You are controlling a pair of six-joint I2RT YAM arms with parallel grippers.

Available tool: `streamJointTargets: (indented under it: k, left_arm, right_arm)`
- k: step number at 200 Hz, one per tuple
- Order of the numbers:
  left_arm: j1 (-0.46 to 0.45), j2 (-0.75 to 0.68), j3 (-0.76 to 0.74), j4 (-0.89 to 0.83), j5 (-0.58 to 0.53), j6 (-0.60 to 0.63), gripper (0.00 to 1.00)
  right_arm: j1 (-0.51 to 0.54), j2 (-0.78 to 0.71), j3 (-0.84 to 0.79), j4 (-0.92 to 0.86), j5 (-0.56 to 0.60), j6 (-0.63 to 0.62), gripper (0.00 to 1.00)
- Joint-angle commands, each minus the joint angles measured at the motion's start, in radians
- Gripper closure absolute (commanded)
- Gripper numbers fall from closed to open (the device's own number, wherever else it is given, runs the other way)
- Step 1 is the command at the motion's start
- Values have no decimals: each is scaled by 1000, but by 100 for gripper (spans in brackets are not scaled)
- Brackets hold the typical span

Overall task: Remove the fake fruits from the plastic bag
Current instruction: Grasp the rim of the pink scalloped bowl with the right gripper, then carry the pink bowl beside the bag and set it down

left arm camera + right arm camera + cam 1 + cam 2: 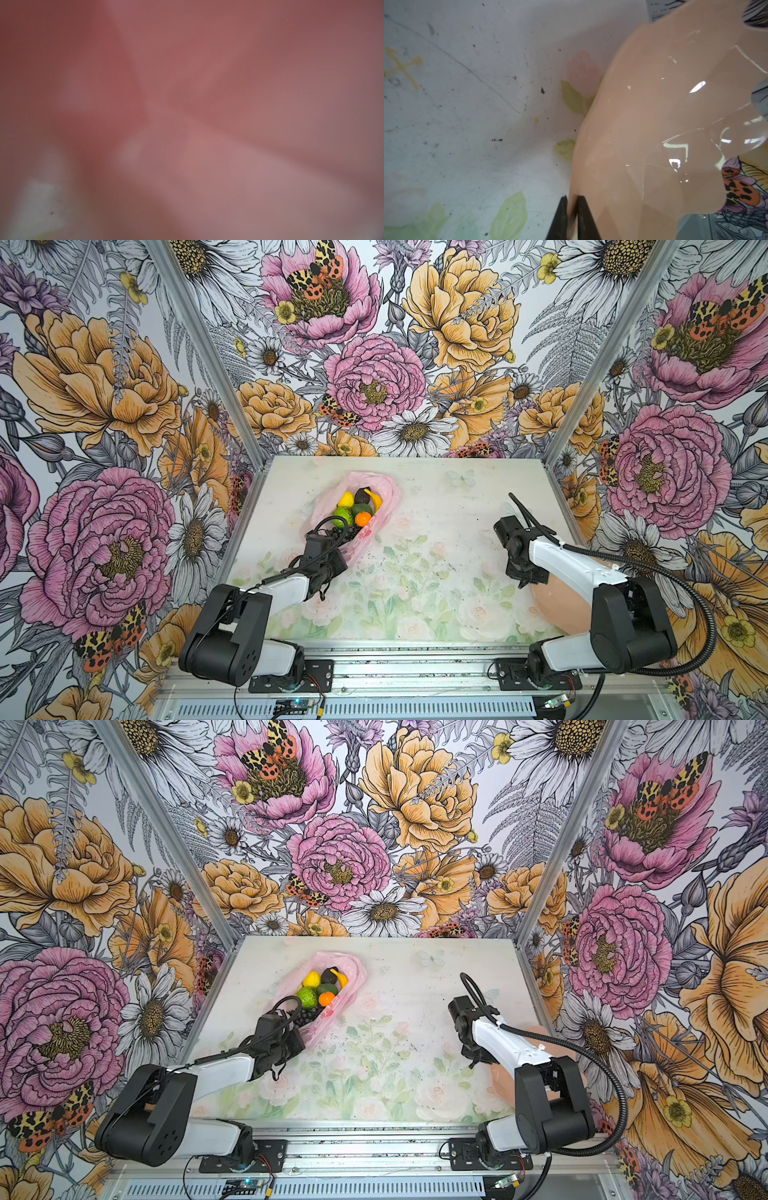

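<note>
The left pincer (334,562) sits low over the near end of the plastic bag (385,489), and its jaws are fully closed. Its fingertips are hidden beneath the wrist in both top views, and the left wrist view shows nothing but blurred pink plastic of the bag (207,124) close against the lens, so whether any film is nipped between them cannot be told. The bag stretches away beyond this pincer and a little to its right, lying on the table (449,506) with its mouth gaping upward. The fake fruits (358,509) rest inside that opening. The dark grape bunch (348,531) is nearest, just beside the pincer's wrist. Just past it are the bumpy green lime (341,515) and the orange (363,519), and farthest from the pincer are the yellow lemon (345,499), a dark rounded piece (361,494) and the banana (375,499). Every fruit in sight lies within the bag. A stretch of flower-printed tabletop lies between the bag and the right pincer (524,578) (572,218), which is well apart from it. In the right wrist view its two black fingers (561,218) stand almost together, with the rim of the peach dish (654,124) caught in the narrow slit between them. The dish spreads from this pincer to its right and back toward the arm's base, and in both top views the right arm (582,568) covers most of it.
</note>
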Motion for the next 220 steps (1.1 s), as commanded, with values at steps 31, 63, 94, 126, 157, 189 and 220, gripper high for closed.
streamJointTargets:
  k: [31, 63, 94, 126, 157, 189, 220]
  left_arm:
    - [12, 7, -5, 2, 21, 11, 100]
    - [14, 4, -3, -1, 20, 10, 100]
    - [16, -5, -6, -3, 14, 10, 100]
    - [18, -7, -5, -3, 13, 9, 100]
    - [21, -12, -8, -2, 9, 8, 100]
    - [22, -22, -14, -2, 4, 10, 100]
    - [25, -30, -17, 0, -2, 11, 100]
  right_arm:
    - [61, -11, 39, 26, -42, -13, 94]
    - [132, 17, 87, 24, -51, -14, 98]
    - [232, 71, 162, 24, -65, -5, 100]
    - [367, 177, 292, 25, -75, -2, 100]
    - [496, 326, 452, 25, -103, -28, 100]
    - [601, 453, 592, 24, -131, -71, 100]
    - [674, 520, 679, 24, -161, -112, 100]
